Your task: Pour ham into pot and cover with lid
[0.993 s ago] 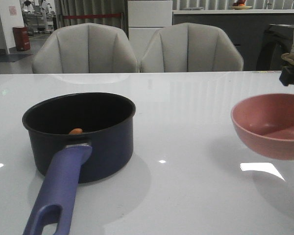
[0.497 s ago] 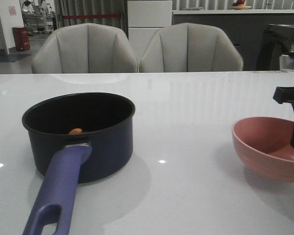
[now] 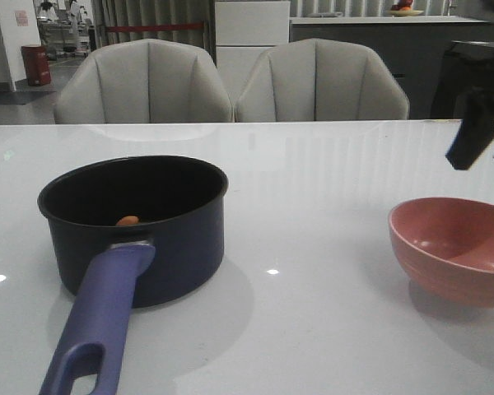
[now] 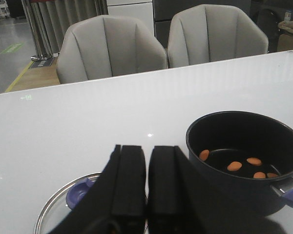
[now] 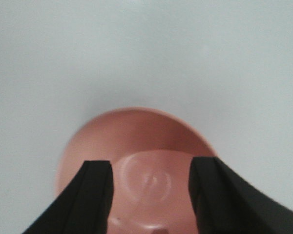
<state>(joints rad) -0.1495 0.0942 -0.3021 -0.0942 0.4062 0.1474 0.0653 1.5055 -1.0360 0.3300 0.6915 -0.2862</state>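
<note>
Front view has the pot sitting on the left half of the white table, its long purple-blue handle running toward the robot's side and slightly leftward, the slot at the near end. From here only one piece of ham peeks over the near rim. The left wrist view looks down into the black interior and shows five orange-pink chunks scattered on the bottom. That same view shows the lid lying flat on the table just beside the pot, with its dark-blue knob up; the front view catches only a sliver of it at the left edge.

The left gripper hangs above the lid with its fingers pressed together, holding nothing. The right gripper is spread wide above the empty pink bowl, which rests upright on the right side of the table, apart from the fingers.

I can't read any writing or brand on these things.
</note>
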